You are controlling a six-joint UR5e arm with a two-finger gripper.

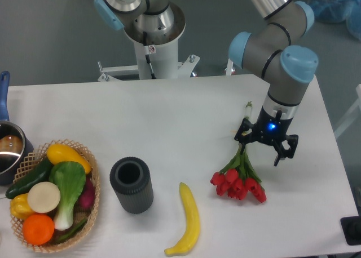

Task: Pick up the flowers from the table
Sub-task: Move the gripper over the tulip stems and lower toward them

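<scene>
Here the tool (pixel 265 147) hangs spread above the flowers' (pixel 239 178) stems — no readable writing.

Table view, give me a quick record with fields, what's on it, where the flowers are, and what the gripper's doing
view: fixed camera, looking down at the white table
flowers: red tulip bunch lying right of centre, buds toward the near edge, stems pointing away
gripper: open, over the stem end, not closed on the stems
banana: lying near the front edge, left of the flowers
dark cylinder: upright, open top, left of the banana
basket: front left, holding vegetables
pot: at the left edge, partly out of frame
</scene>
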